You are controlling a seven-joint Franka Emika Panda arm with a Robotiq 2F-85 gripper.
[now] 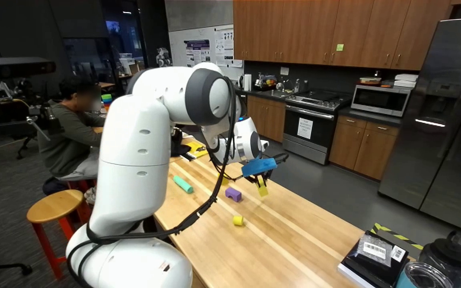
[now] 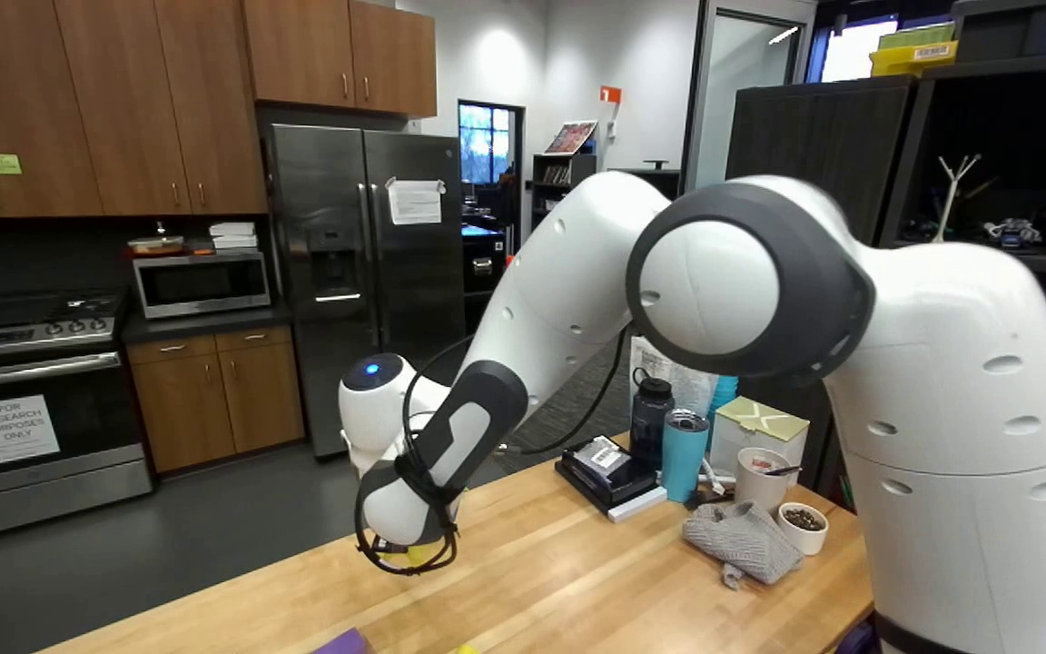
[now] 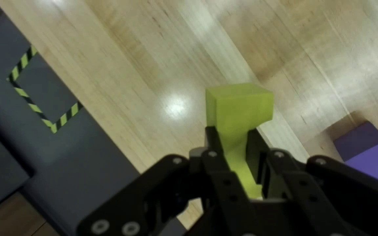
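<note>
While tool (image 3: 233,134) stands only partly parted, it grips yellow block (image 3: 243,106).

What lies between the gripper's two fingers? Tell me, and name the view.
A yellow block: the wrist view shows the fingers clamped on its sides. An exterior view also shows it in the gripper.

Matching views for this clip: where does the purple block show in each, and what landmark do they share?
In an exterior view: purple block, below the picture's center.
In an exterior view: purple block, left of center, cut off by the bottom edge.
Wrist view: purple block, cut off by the right edge, right of the yellow block held in the gripper.
Shared landmark: the wooden tabletop, visible in all three.
</note>
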